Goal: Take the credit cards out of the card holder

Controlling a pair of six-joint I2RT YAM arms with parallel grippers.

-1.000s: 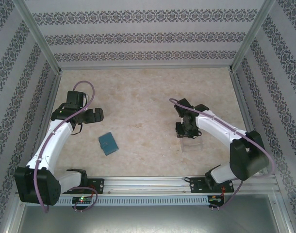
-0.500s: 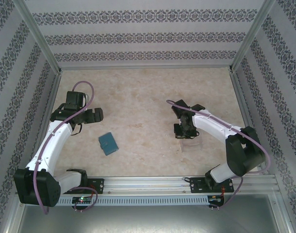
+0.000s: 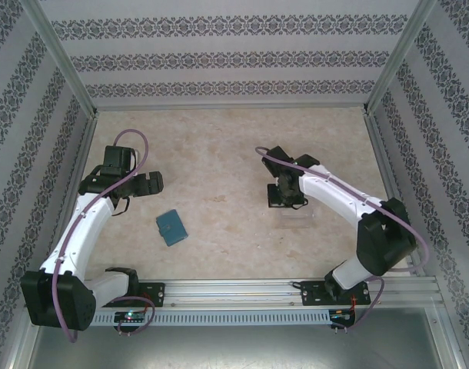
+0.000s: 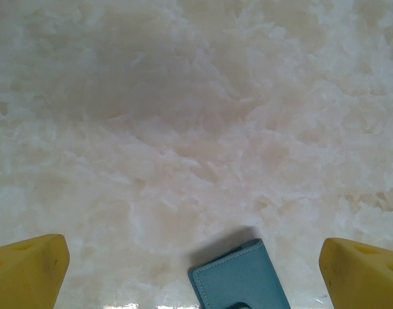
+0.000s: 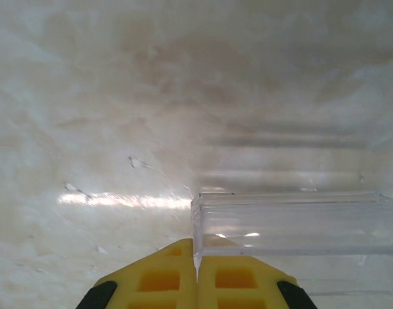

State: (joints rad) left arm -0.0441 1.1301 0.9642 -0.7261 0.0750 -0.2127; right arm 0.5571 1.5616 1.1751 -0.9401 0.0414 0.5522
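Card holder (image 3: 171,227) lies flat and closed on the desk (image 3: 219,154), toward the near left part of the marbled surface, with one corner turned toward the arms' bases. It is a small teal rectangle, and nothing touches it. From the left wrist camera its far edge and a small tab (image 4: 238,305) show at the bottom of the view, between the two yellow tips.

Left fingers (image 3: 147,183) hover spread wide, just beyond the card holder and a little to its left. They hold nothing. In the wrist view the two tips sit at the bottom corners, with the card holder and desk between them.

Right fingers (image 5: 198,275) are pressed together on a thin clear wall. They sit over the right half of the desk, well apart from the card holder. Between their tips is the far left corner of a clear plastic box (image 5: 293,222), which they hold above the desk. The tips pinch the box's wall at that corner. In the overhead view the box (image 3: 296,221) lies just on the near side of the right wrist.
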